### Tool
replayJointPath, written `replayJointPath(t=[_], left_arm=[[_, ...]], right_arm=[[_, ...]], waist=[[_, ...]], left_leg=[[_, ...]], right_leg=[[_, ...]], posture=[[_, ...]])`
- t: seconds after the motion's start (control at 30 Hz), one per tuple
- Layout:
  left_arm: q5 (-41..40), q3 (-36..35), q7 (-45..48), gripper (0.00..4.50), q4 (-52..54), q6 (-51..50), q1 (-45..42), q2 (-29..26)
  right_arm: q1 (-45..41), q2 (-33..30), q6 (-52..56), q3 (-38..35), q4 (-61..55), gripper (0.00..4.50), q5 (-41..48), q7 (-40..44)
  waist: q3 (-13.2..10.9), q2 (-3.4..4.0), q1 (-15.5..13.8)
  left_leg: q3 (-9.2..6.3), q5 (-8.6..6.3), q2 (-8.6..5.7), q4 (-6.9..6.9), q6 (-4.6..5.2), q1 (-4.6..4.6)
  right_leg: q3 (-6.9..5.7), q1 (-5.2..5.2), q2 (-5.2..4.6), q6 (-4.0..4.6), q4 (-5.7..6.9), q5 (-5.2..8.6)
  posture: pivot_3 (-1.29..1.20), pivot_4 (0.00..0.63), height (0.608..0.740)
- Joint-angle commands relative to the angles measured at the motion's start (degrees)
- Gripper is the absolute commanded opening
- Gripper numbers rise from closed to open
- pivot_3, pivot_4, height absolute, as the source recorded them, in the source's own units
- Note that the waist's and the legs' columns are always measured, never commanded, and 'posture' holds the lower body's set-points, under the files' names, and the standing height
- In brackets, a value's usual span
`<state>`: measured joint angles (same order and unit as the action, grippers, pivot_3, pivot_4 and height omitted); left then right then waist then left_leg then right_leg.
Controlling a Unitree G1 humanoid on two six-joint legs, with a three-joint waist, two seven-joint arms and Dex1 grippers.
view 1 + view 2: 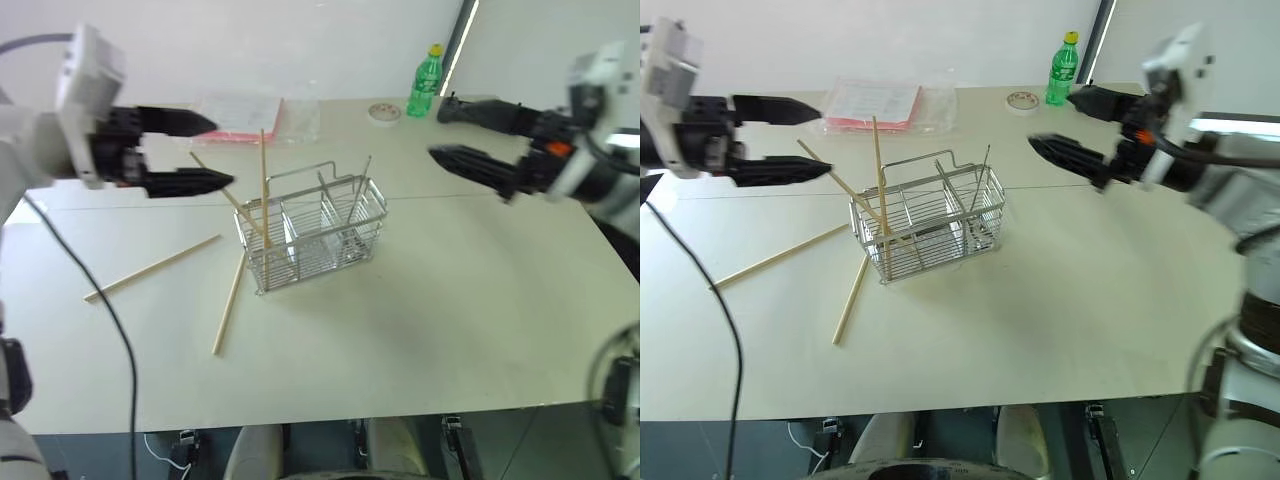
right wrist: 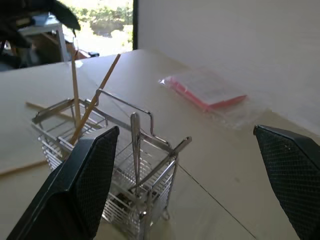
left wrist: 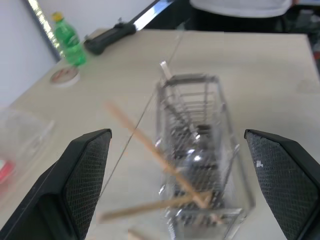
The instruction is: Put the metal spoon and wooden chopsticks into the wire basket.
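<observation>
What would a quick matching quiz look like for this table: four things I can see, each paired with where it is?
Things:
1. metal spoon
2. green bottle
3. loose chopstick
4. tape roll

Places:
A. flat on the table, on the robot's left of the wire basket
B. upright in the wire basket
C. beside the green bottle
D. standing at the table's far edge

Pairs: 1-B, 2-D, 3-A, 4-C

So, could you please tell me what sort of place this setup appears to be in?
Probably an indoor lab or office room set up for a tabletop test: a plain pale table against a bare white wall, holding a wire basket, a green bottle, a tape roll and a bagged pink packet.
</observation>
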<state>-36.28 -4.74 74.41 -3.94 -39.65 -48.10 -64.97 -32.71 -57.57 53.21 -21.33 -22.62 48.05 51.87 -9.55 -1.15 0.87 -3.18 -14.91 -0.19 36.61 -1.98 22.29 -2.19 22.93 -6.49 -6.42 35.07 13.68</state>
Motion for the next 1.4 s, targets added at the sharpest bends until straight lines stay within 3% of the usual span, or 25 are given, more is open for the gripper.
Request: replayJointPath(t=[0.03,0.2,0.33,0.5,0.63,0.9,1.13,1.4], left_arm=[[5.8,2.9,7.1,4.50,-9.3,5.1,-3.9,-2.7],[20.6,12.2,15.2,4.50,-24.3,21.6,-6.8,-2.9],[29.4,17.4,17.0,4.50,-36.9,32.1,-10.0,1.6],[38.7,21.2,12.7,4.50,-53.4,42.7,-14.6,8.7],[42.8,21.7,7.2,4.50,-62.2,46.2,-17.7,14.2],[50.0,22.7,-3.8,4.50,-69.8,48.4,-19.9,23.6],[54.3,23.3,-7.7,4.50,-72.3,47.3,-21.1,26.2],[56.4,23.0,-10.4,4.50,-73.3,45.0,-20.0,27.2]], right_arm=[[5.5,-4.3,-0.6,-3.7,-3.5,4.42,2.7,7.1],[12.4,-3.2,-0.8,-6.3,-6.9,4.42,4.1,4.8],[16.6,-0.8,-0.7,-7.4,-10.1,4.42,5.0,1.1],[22.2,1.6,1.1,-9.9,-15.9,4.42,9.1,-4.5],[27.8,2.1,1.4,-12.2,-20.5,4.42,12.3,-6.7],[34.1,-0.2,1.1,-17.9,-25.1,4.42,18.8,-9.1],[40.2,-3.2,0.7,-21.6,-28.6,4.42,21.1,-7.5],[41.1,-4.5,-0.2,-23.0,-28.7,4.42,24.3,-9.9]], waist=[[0.0,-0.01,-0.1],[0.0,0.00,-0.3],[0.0,-0.04,-0.7],[0.1,-0.24,-1.7],[0.1,-0.36,-1.9],[0.1,-0.41,-1.6],[0.1,-0.46,-1.7],[0.1,-0.45,-1.7]], left_leg=[[0.02,0.00,0.01,-0.01,0.00,0.00],[0.08,0.01,0.04,0.03,-0.01,0.02],[0.08,0.01,0.04,0.11,-0.02,0.13],[0.11,0.01,0.01,0.20,-0.01,0.33],[0.01,-0.01,-0.02,0.24,0.02,0.40],[-0.01,-0.01,0.01,0.43,0.02,0.31],[-0.03,-0.02,0.04,0.37,0.02,0.24],[-0.04,-0.02,0.07,0.41,0.01,0.09]], right_leg=[[0.00,0.00,0.00,0.00,0.00,0.00],[0.02,0.12,-0.05,0.08,-0.01,0.01],[0.01,0.17,-0.07,0.14,-0.01,0.02],[0.00,0.26,-0.14,0.09,-0.01,-0.01],[-0.11,0.22,-0.17,-0.13,0.03,-0.12],[-0.14,0.08,-0.19,-0.14,0.03,-0.12],[-0.20,0.03,-0.17,-0.16,0.03,-0.13],[-0.22,-0.18,-0.25,0.02,-0.01,-0.02]], posture=[[0.00,0.150,0.690],[0.00,0.150,0.690],[0.00,0.150,0.690],[0.00,0.150,0.690],[0.00,0.150,0.690],[0.00,0.150,0.690],[0.00,0.150,0.690],[0.00,0.150,0.690]])
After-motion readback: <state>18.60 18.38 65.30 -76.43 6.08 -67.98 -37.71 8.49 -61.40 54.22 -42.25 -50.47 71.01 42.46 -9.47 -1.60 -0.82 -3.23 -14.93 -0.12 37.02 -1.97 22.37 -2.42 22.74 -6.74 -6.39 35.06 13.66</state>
